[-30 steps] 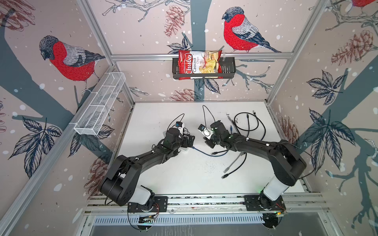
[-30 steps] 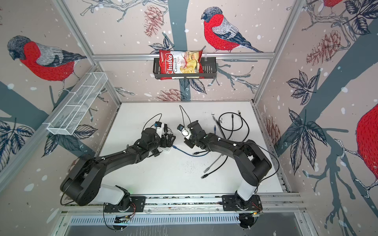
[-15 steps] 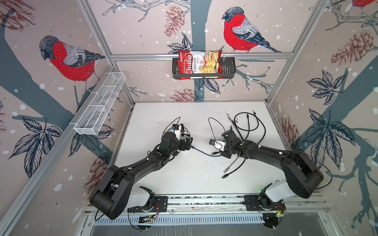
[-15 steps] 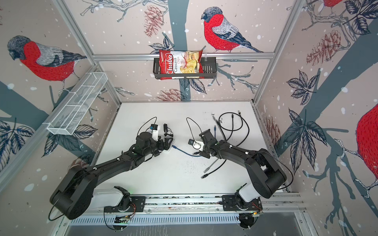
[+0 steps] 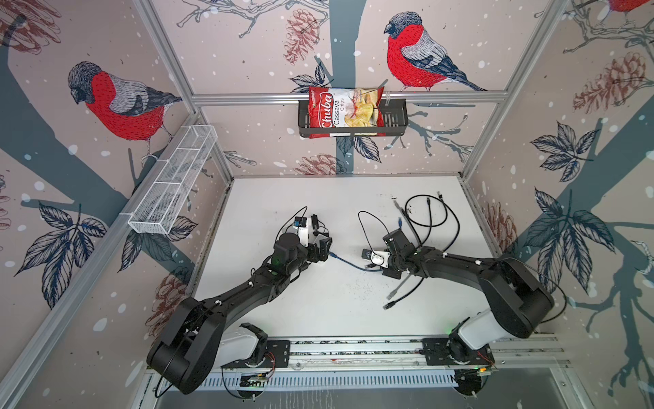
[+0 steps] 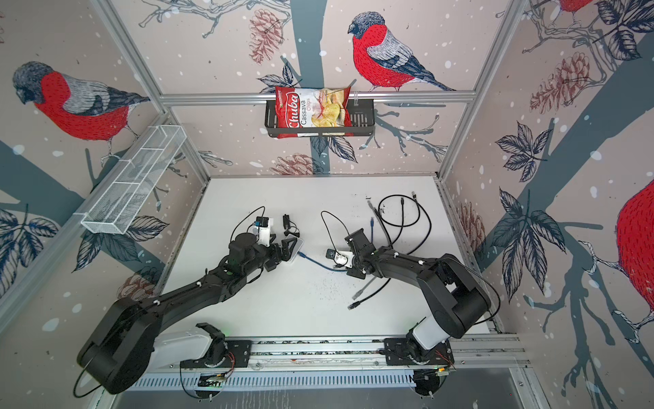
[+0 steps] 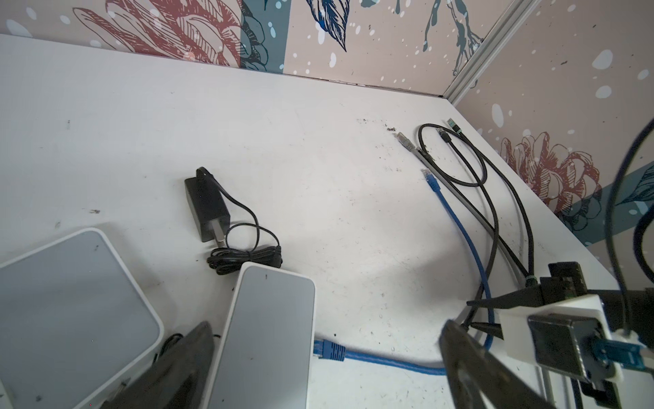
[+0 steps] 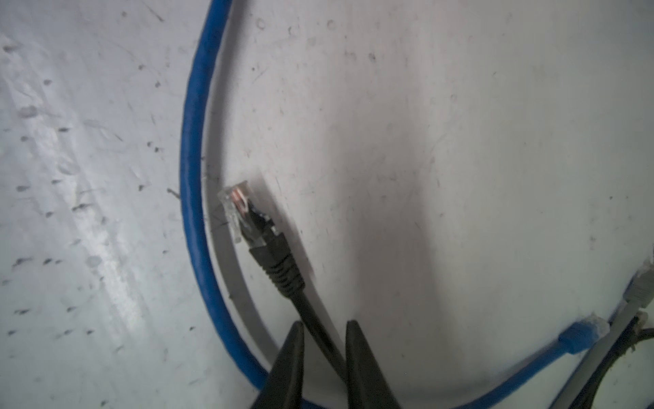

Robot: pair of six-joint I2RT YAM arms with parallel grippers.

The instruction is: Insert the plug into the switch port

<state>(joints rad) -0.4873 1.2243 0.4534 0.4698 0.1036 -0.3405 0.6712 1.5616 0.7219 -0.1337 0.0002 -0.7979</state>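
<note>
The plug, a clear connector on a ribbed black boot, lies on the white table, its black cable between the right gripper's closing fingers. Beyond, the left gripper, jaws spread wide, straddles the white switch, a blue cable already plugged in.

A red chips bag lies in a black wire basket hung on the back wall rail. A white mesh shelf is fixed along the left wall. On the white table, a black power adapter with its bundled cord lies near the middle. Loose black cables loop near the back right corner, a grey cable beside them.
</note>
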